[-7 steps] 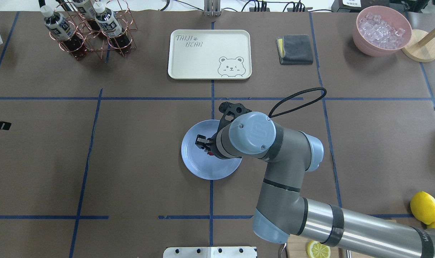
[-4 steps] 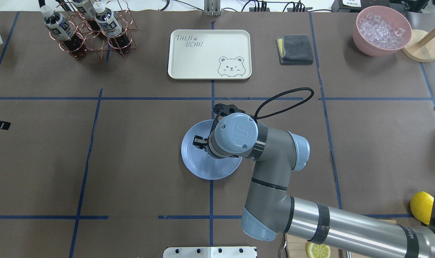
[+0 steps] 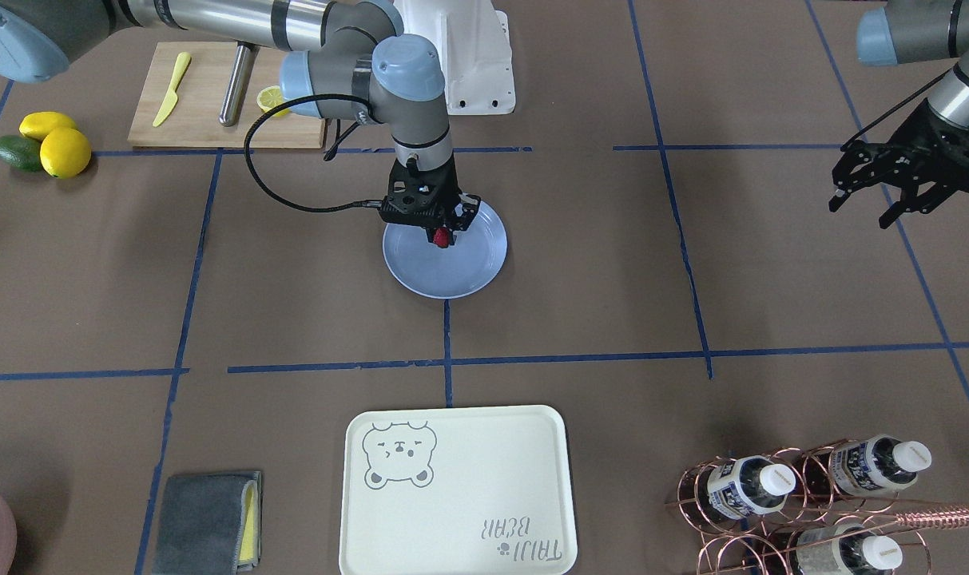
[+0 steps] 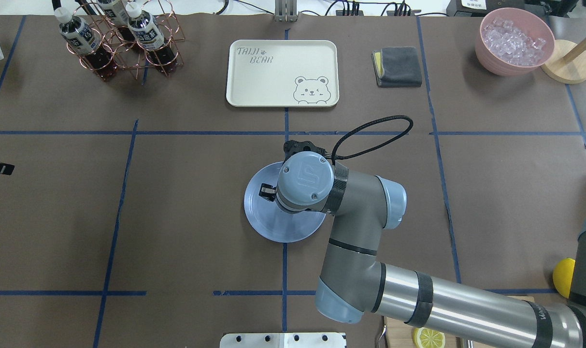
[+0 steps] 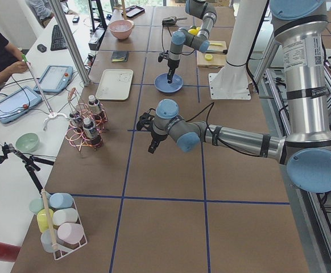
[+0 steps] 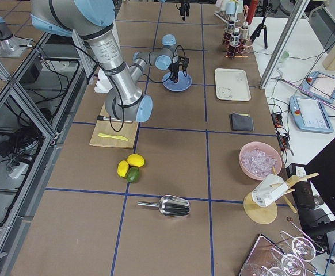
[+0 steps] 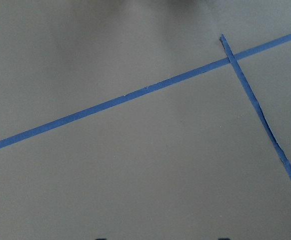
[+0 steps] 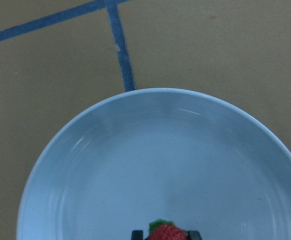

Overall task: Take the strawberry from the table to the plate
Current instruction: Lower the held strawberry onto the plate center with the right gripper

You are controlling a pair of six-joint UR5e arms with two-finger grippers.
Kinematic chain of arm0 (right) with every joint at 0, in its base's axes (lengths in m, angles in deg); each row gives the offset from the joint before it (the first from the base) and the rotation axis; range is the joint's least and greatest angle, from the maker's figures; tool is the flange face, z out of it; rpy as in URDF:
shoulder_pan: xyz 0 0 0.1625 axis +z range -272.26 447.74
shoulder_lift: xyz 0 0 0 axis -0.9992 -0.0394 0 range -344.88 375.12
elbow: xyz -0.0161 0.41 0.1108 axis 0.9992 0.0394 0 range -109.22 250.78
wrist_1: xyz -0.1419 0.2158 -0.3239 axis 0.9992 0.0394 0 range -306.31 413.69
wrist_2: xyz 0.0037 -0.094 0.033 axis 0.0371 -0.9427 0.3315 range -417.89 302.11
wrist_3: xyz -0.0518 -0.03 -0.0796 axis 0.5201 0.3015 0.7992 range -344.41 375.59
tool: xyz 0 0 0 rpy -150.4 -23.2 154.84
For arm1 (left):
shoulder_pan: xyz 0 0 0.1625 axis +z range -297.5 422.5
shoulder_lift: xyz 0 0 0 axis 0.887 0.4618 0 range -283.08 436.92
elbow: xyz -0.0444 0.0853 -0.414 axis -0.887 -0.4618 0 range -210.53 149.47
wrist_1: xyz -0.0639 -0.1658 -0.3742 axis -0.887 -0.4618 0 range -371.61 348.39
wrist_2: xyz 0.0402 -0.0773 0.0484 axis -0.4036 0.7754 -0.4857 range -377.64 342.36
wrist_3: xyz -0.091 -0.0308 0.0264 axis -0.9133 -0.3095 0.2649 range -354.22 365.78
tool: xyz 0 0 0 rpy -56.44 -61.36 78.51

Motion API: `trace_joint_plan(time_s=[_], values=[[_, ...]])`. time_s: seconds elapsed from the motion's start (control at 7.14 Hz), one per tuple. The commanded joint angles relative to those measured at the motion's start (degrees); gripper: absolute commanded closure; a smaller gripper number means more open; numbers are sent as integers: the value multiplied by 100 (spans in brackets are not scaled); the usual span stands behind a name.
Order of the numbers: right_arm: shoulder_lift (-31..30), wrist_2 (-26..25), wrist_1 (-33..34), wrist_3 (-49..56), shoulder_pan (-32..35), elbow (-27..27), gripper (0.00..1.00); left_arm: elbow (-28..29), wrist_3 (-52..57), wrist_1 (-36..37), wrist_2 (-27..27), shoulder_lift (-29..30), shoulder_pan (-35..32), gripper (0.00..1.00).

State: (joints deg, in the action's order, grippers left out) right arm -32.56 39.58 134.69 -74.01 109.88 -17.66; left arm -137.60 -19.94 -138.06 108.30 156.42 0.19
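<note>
Since a second ago the right arm has swung more upright; its right tool [image 3: 442, 233] is clamped on the strawberry [image 8: 166, 233] over the plate [image 3: 452, 275] on the desk [image 3: 292, 303]. Left tool [image 3: 859, 209] hangs with fingers apart, well away.

A white side desk [image 5: 12, 193] runs alongside, holding tablets [image 5: 54, 78] and a keyboard [image 5: 57, 36]. An aluminium post [image 5: 69, 41] rises beside it. On the other side, cables [image 6: 18, 144] lie on the dark floor [image 6: 18, 201].
</note>
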Motion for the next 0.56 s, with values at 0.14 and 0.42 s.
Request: trace_joint_plan(time_s=[0.14, 0.42], values=[[-5, 0, 30, 47, -7, 72, 100, 20, 5, -2, 0, 4, 0, 20], [4, -9, 39, 47, -25, 99, 100, 20, 5, -2, 0, 4, 0, 20]])
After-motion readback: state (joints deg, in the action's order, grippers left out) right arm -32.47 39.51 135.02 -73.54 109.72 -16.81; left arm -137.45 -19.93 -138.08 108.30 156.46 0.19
